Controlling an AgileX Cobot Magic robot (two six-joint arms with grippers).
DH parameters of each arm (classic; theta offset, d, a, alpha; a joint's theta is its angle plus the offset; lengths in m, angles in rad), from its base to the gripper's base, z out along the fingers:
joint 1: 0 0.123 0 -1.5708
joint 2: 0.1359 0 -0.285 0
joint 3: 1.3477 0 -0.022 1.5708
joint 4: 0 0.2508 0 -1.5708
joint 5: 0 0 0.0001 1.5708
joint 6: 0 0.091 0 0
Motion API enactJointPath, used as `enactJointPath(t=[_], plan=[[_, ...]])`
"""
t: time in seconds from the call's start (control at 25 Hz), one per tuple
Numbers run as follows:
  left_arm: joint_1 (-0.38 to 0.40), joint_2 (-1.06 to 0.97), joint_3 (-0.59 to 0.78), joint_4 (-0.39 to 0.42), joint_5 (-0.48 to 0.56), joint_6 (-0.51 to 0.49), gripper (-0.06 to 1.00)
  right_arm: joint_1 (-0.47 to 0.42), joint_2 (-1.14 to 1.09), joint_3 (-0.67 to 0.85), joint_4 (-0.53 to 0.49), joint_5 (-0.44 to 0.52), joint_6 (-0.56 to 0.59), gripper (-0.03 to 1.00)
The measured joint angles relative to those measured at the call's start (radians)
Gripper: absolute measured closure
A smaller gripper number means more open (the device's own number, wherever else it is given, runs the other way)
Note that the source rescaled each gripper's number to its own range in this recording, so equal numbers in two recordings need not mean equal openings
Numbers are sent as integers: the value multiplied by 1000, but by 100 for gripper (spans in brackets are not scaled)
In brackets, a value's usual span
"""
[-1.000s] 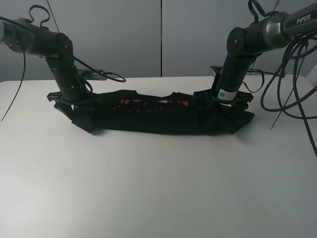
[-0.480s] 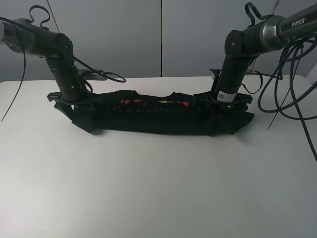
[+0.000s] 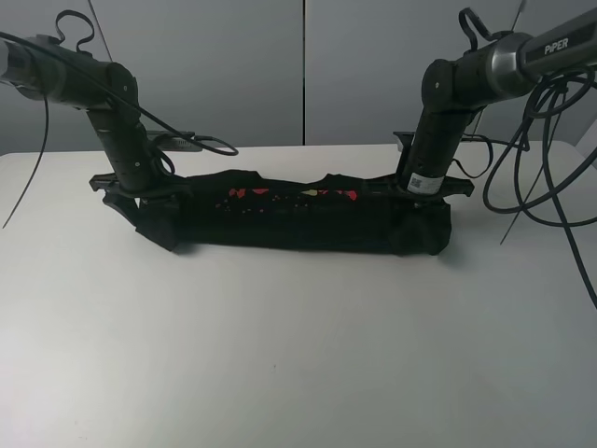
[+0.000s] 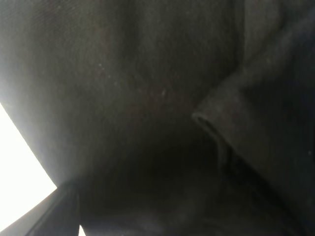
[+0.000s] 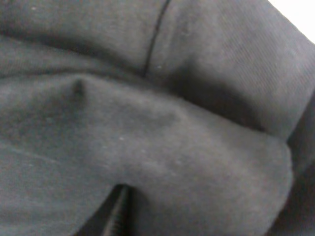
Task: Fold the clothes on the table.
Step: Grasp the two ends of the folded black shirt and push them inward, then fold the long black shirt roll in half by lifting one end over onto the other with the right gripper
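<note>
White desk (image 3: pixel 298 364) fills most of the high view, with grey wall panels (image 3: pixel 233 65) behind it at 12 o'clock. The black T-shirt (image 3: pixel 298 224) lies on the desk, toward 12 o'clock from its middle. It is gathered into a long low band running from 9 o'clock to 3 o'clock. Red and yellow print (image 3: pixel 289 195) shows along the band's far edge.

The left arm (image 3: pixel 117 112) comes in from 10 o'clock with its upper link nearly level. It bends at the elbow and slopes down toward 5 o'clock, ending wrist-down on the shirt's 9 o'clock end. The right arm (image 3: pixel 448 103) comes in from 2 o'clock, bends, and drops steeply, leaning a little toward 7 o'clock onto the shirt's 3 o'clock end. Loose black cables (image 3: pixel 546 159) hang beside it.

Both wrist views are filled with dark cloth at very close range. The left one shows a hemmed edge (image 4: pixel 216 132) and a sliver of white desk.

The left fingers (image 4: pixel 64 211) are spread wide, with one just visible at the picture's edge and the cloth lying loose before it. The right fingers (image 5: pixel 117 219) are almost buried under a bunched fold. I cannot tell whether they have closed on the cloth.
</note>
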Motion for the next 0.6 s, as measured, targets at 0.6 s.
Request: enactJointPath(t=[0.6], plan=[[0,0,0,0,0,0,-2,0,-36,12,51,25,-48,87]])
